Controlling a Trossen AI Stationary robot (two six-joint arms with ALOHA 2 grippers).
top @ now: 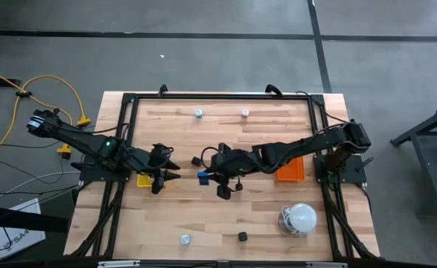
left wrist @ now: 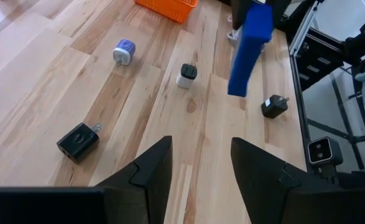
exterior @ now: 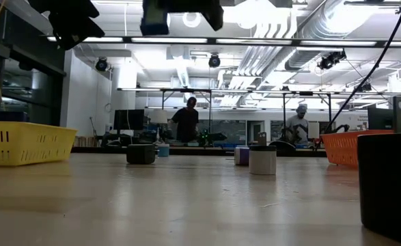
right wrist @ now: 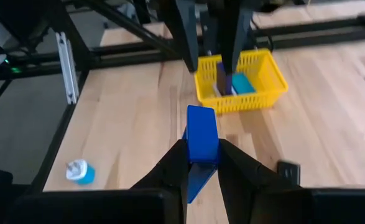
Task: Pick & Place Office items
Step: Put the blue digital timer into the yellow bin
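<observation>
The right gripper (right wrist: 201, 163) is reaching across the middle of the table with its fingers clamped on a blue stick (right wrist: 201, 140); the right wrist view is showing the stick standing up between the two fingers, while the high view is giving only a small blue patch (top: 202, 176) at the gripper tip. The left gripper (left wrist: 201, 163) is hanging over the table's left side, just beside the yellow tray (top: 145, 180), its fingers apart and holding nothing.

The right wrist view alone is revealing the contents of the yellow tray (right wrist: 263, 87): a blue piece and a darker upright piece are lying inside. It is also showing a blue-and-white round bit (right wrist: 79, 171) on the wood.

The left wrist view is showing the held stick (left wrist: 249, 46) in the air, with a black block (left wrist: 78, 140), a second black block (left wrist: 273, 106), a black-topped white bit (left wrist: 186, 75) and a blue-white round bit (left wrist: 124, 51) resting well apart on the table.

The low view is showing the orange tray (exterior: 347, 147) at right.
</observation>
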